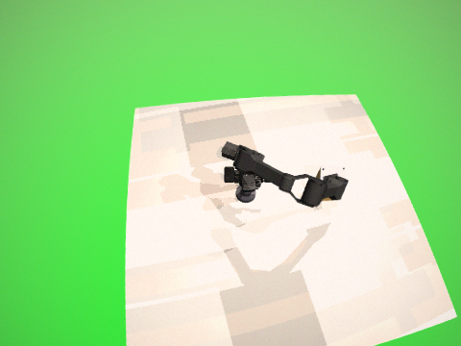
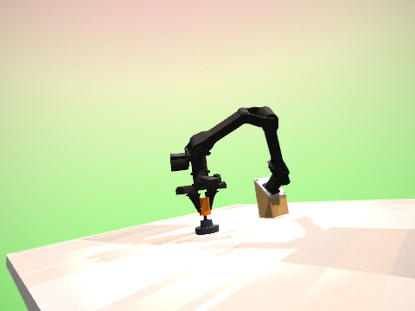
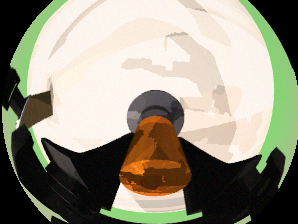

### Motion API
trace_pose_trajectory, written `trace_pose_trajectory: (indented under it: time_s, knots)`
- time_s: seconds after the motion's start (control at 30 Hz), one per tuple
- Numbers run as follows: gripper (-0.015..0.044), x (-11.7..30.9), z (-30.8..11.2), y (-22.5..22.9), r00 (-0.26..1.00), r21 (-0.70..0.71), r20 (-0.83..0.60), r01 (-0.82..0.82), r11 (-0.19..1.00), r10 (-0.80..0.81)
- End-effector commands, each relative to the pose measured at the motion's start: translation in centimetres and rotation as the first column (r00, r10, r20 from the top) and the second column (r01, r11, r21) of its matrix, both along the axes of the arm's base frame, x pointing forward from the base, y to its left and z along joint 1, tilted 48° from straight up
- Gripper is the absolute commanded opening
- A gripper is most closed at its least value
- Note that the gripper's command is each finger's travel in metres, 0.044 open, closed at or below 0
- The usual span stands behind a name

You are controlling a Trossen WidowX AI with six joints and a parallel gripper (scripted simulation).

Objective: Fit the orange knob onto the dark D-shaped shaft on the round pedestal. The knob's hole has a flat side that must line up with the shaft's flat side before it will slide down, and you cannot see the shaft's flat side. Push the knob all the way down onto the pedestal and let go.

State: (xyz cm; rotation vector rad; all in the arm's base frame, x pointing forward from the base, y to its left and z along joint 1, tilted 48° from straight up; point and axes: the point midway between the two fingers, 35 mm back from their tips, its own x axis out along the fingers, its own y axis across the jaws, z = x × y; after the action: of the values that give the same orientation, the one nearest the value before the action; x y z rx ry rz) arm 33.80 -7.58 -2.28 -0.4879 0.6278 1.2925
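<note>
The orange knob (image 2: pixel 205 206) (image 3: pixel 155 155) is upright between the fingers of my gripper (image 2: pixel 204 207) (image 3: pixel 155 139), which is shut on it. The round dark pedestal (image 2: pixel 207 230) (image 3: pixel 134 112) (image 1: pixel 246 198) stands on the table below the knob. In the exterior view a short dark piece of the shaft (image 2: pixel 205 217) shows between the knob's lower end and the pedestal's raised middle, so the knob is above the pedestal, over the shaft. Whether the shaft's tip is inside the hole cannot be told. The shaft's flat side and the knob's hole are hidden. The knob is hidden by the arm in the top view.
The arm's base stands on a tan block (image 2: pixel 272 206) (image 3: pixel 41 109), to the right in the exterior view and at the left in the wrist view. The arm arches above the pale patterned table (image 1: pixel 182 288) (image 2: pixel 143 276). The table's edge shows at the left in the exterior view.
</note>
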Motion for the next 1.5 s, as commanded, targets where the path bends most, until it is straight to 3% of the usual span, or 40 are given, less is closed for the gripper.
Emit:
trace_pose_trajectory:
  time_s: [0.0,0.27,0.5,1.47]
  knots:
    - [0.0,0.09,0.05,0.06,1.0,0.002,0.002,0.003,1.0,-0.003]
    - [0.0,0.12,0.38,-0.27,1.0,0.0,0.009,-0.003,1.0,0.003]
    - [0.0,0.23,0.35,-0.45,0.979,-0.041,0.151,-0.134,0.99,0.139]
    - [0.0,0.15,0.09,0.05,0.979,-0.04,0.151,-0.134,0.99,0.139]
